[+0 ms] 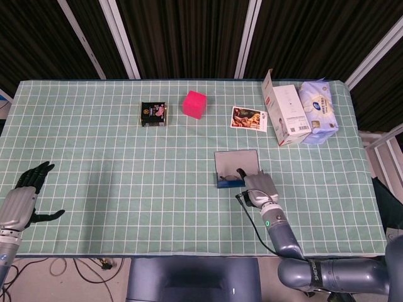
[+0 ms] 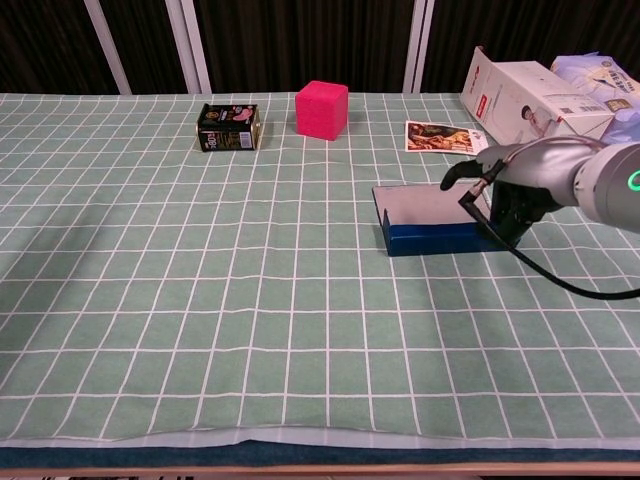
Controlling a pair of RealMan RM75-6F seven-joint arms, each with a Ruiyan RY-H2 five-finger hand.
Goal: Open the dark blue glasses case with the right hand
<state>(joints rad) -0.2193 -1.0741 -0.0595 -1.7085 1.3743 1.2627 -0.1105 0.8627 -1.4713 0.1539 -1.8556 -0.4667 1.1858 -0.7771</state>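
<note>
The dark blue glasses case [image 1: 232, 181] lies near the table's front middle, with its lid [image 1: 236, 161] raised and leaning back so the pale inside shows. My right hand [image 1: 258, 186] sits at the case's right end, one dark finger [image 1: 241, 172] reaching over the open tray against the lid. In the chest view the case [image 2: 432, 240] has this hand [image 2: 515, 205] over its right end, a finger [image 2: 462, 172] stretched left above the lid; nothing is gripped. My left hand [image 1: 25, 196] rests far off at the table's left front edge, fingers spread and empty.
At the back stand a small dark box [image 1: 153, 114], a pink cube [image 1: 194, 104], a picture card [image 1: 249, 118], a white carton [image 1: 286, 114] and a pack of tissues [image 1: 318, 112]. A green checked cloth [image 1: 126, 189] covers the table. A cable [image 2: 560, 280] trails from my right wrist.
</note>
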